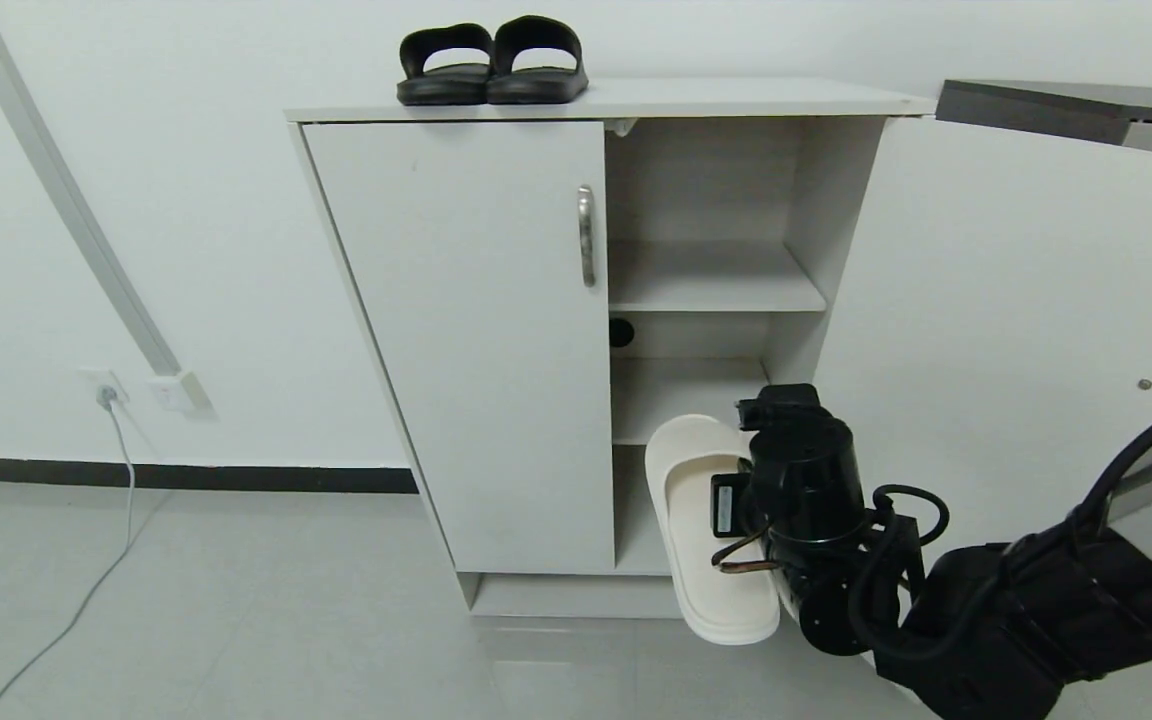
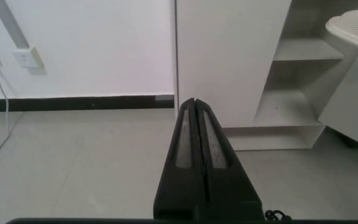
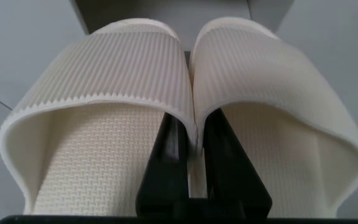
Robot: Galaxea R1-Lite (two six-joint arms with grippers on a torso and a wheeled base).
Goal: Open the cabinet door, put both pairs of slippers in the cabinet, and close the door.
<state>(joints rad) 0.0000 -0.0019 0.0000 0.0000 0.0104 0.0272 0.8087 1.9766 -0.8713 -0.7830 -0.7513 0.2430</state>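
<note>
Right gripper [image 3: 191, 134]: clamped on the touching inner edges of the white slippers [image 1: 711, 530], and held the pair at the mouth of the lower compartment of the cabinet [image 1: 736, 98]. Left gripper [image 2: 194, 112]: fingers pressed together, empty, above the floor [image 2: 73, 168], facing the cabinet. Right door [image 1: 1016, 330] stood open; left door [image 1: 456, 340] was shut. Black slippers [image 1: 492, 65] sat side by side on the cabinet top.

On cabinet [image 1: 736, 98], twd left: upper pair [image 1: 492, 65]. Before cabinet's right bay, low: lower pair [image 1: 706, 530] in R gripper [image 3: 191, 162]. Right of cabinet: door [image 1: 1016, 330], swung out.
</note>
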